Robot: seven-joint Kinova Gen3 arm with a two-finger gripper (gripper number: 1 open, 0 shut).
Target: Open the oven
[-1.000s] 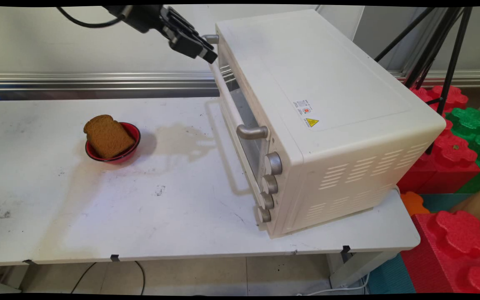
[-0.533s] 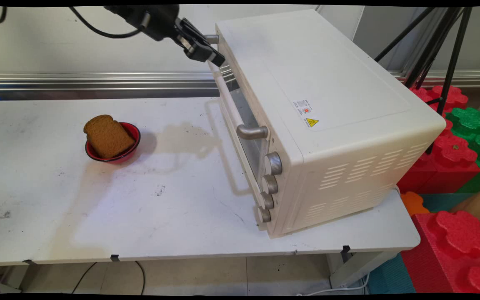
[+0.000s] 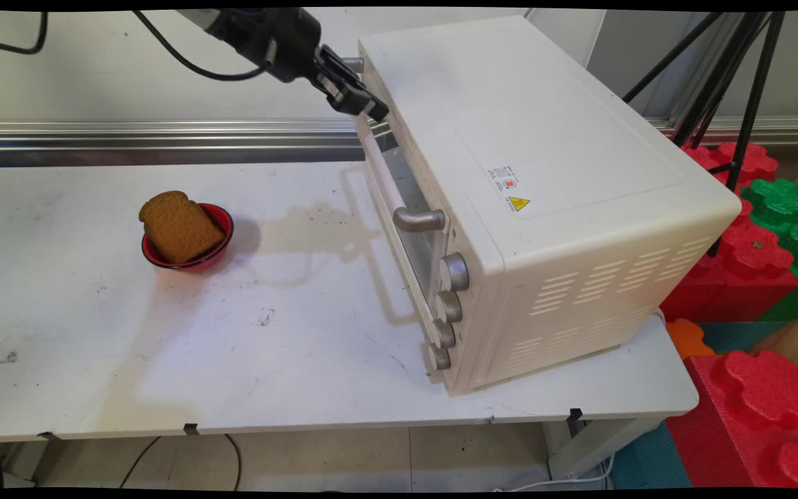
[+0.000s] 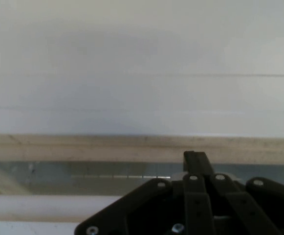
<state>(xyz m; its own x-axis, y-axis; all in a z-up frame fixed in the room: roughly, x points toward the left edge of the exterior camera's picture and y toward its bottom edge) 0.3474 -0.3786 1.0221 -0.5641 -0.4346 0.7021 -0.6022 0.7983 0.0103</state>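
Standing on the scuffed white table (image 3: 288, 360), a boxy cream toaster oven (image 3: 544, 208) shows a glass door, tubular handle (image 3: 388, 181) and four metal knobs. Reaching from upper left, the black tool (image 3: 364, 105) touches the door's top edge, fingers pressed together. A brown bread slice (image 3: 179, 226) leans in a red bowl (image 3: 222, 239), well apart.
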